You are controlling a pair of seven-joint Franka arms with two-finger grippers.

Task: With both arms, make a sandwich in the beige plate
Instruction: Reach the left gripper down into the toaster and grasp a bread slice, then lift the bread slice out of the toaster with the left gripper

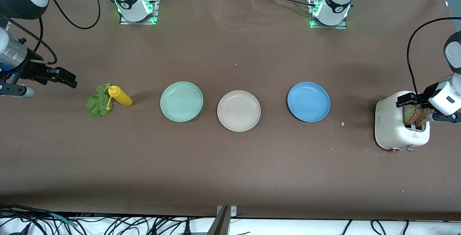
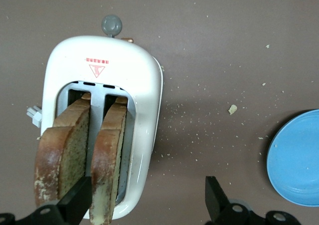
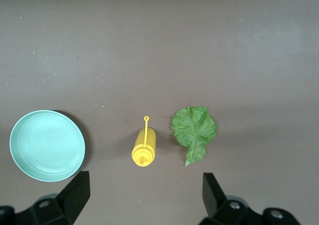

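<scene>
I see a brown table [image 1: 230, 163] with three plates in a row mid-table: mint green plate [image 1: 181, 101] toward the right arm's end, beige plate [image 1: 238, 111] in the middle and slightly nearer the front camera, blue plate [image 1: 308, 102] toward the left arm's end. Near the right arm's end a yellow squeeze bottle [image 1: 120, 96] stands upright, close to a lettuce leaf [image 1: 98, 103]. At the left arm's end a white toaster [image 1: 396, 125] stands, crumbs [image 1: 343, 123] scattered beside it.

beige plate [image 1: 238, 111] empty, betw. two plates | toast slices [image 2: 82, 155] upright in toaster | lettuce [image 1: 98, 102] flat
</scene>
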